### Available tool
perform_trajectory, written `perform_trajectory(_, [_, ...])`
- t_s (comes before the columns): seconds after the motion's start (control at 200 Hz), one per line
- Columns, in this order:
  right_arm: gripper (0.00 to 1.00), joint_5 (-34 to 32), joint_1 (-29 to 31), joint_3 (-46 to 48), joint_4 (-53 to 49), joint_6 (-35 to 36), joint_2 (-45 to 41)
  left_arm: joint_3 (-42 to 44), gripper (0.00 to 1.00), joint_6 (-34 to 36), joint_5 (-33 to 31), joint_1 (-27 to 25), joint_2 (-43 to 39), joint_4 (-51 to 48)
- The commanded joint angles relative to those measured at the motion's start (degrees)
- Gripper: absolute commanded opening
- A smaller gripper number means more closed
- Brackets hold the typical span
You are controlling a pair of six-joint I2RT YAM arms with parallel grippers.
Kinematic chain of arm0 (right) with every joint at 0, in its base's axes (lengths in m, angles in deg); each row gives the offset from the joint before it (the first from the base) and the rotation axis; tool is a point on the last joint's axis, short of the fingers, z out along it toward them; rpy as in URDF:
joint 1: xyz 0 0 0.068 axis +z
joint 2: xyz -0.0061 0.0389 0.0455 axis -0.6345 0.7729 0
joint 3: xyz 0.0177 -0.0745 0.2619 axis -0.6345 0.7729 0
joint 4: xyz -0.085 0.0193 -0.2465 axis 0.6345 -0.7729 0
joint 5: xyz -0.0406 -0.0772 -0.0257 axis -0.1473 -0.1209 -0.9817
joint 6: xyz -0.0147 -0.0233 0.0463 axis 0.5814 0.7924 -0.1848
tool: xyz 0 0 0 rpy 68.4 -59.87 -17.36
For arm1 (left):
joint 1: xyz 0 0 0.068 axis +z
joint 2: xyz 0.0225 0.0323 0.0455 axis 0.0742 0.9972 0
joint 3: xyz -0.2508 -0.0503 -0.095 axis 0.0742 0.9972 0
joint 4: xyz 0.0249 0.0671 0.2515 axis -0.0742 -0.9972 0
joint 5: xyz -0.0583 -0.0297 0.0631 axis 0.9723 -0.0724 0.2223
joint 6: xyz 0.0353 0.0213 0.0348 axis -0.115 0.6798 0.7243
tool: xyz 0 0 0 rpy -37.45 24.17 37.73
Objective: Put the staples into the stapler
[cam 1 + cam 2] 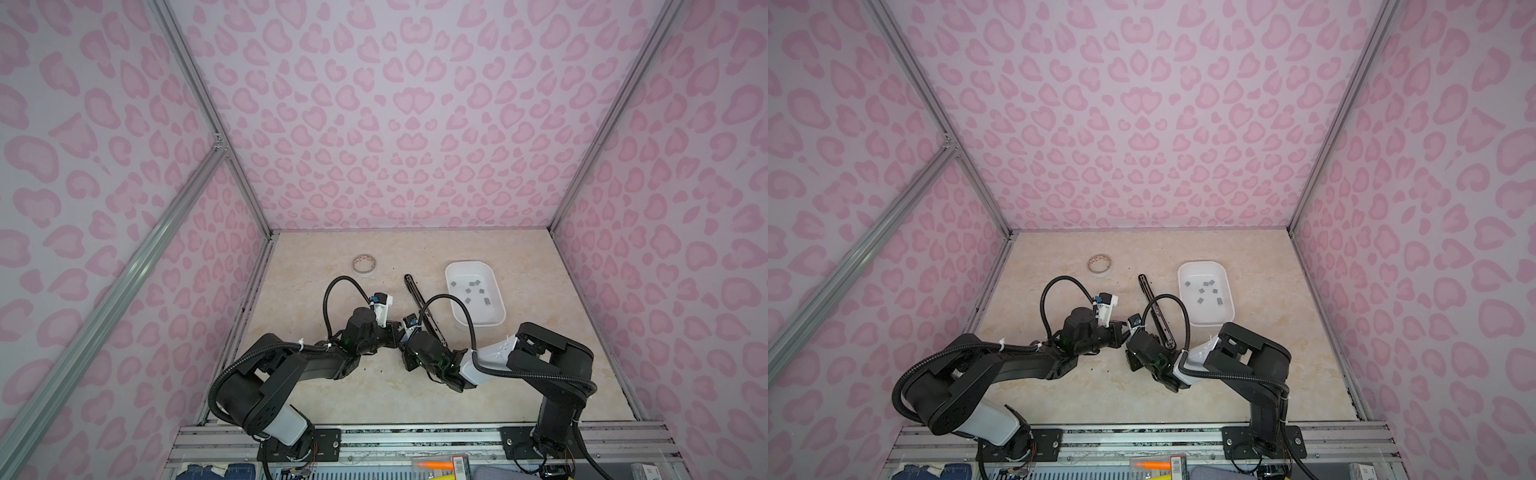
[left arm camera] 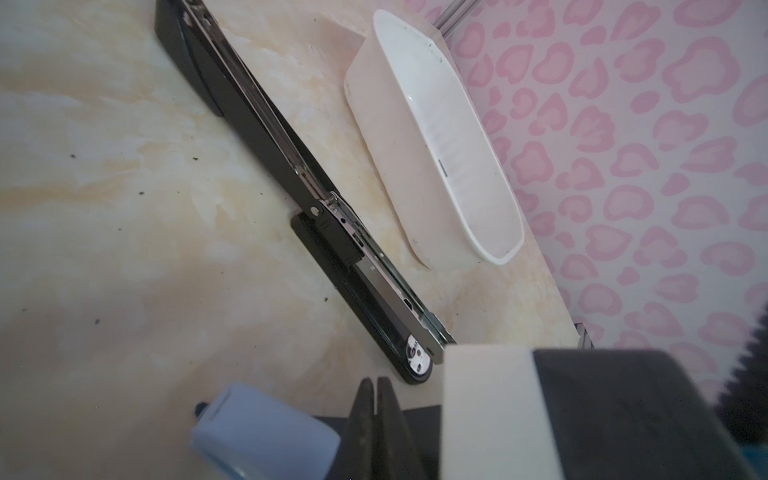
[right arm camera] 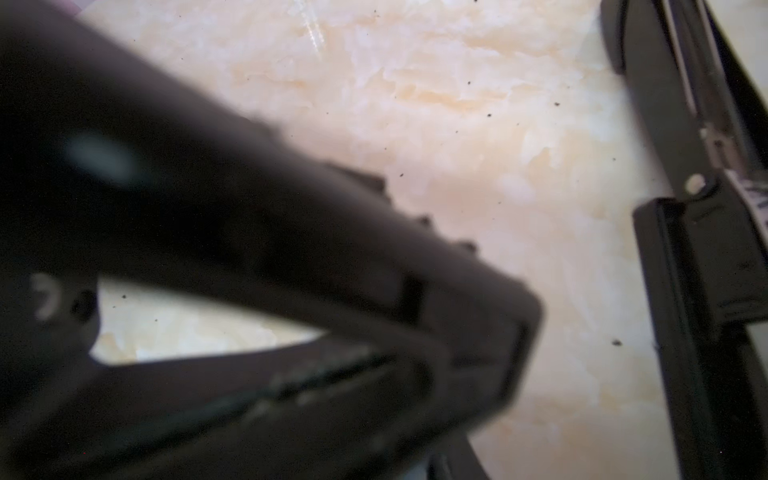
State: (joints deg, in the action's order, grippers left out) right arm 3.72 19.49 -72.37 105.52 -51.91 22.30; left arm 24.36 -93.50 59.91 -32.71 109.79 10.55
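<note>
Black steel laid open: in both top views the stapler (image 1: 415,291) lies unfolded end to end on the marbled worktop (image 1: 374,395), its metal channel facing up, apparently so a strip can be dropped in from above; just beside it the staples (image 1: 473,291) sit scattered in a white tray (image 1: 478,318), gathered within reach of either arm, while a roll of tape (image 1: 365,264) lies well apart toward the far left; both arms fold low and inward, elbows out, wrists meeting close to the stapler's near end, the left claw (image 1: 394,332) pointing toward it and the right claw (image 1: 408,358) tucked among its own wrist parts, where spread or pressed together cannot be told. Left wrist view: the left claw's fingers (image 2: 361,411) are pressed together with only a hairline slit between them and nothing visibly pinched; they hover just short of the stapler's near tip, where the open rail and a bright round plate face up; the tray's outer wall stands beyond the stapler, its contents hidden from this angle; on this evidence no strip has been picked up and the loading itself is not yet begun. Right wrist view: a blurred dark wedge (image 3: 291,270), likely the left claw seen side-on, fills most of the frame and narrows to a closed tip short of the stapler's hinge; the right claw's own fingers cannot be made out.
</note>
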Motion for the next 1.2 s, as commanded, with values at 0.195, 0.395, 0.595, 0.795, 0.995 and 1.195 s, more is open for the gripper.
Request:
perform_trajectory(0.195, [0.4, -0.84, 0.46, 1.25, -5.48, 0.74, -2.24, -0.9, 0.07, 2.53, -3.99, -0.11, -0.88, -1.24])
perform_trajectory(0.395, [0.48, -3.57, 2.03, 2.15, -6.5, 1.96, -6.3, -0.69, 0.06, 3.79, -5.22, 0.03, -1.56, -2.08])
perform_trajectory(0.595, [0.49, -5.01, 2.65, 3.2, -7.41, 2.42, -11.42, 0.47, 0.06, 5.27, -6.29, -0.03, -3.96, -2.65])
perform_trajectory(0.795, [0.39, -6.49, 3.09, 2.59, -8.19, 1.94, -14.23, 0.8, 0.06, 5.65, -5.77, 0.02, -3.49, -2.44])
perform_trajectory(0.995, [0.35, -6.73, 3.09, -1.86, -12.41, 1.0, -10.74, 1.22, 0.05, 6.14, -6.01, 0.0, -3.31, -2.28])
perform_trajectory(1.195, [0.31, -6.26, 2.92, -2.77, -12.48, 0.42, -7.63, 1.19, 0.05, 6.12, -5.55, -0.03, -2.67, -1.97])
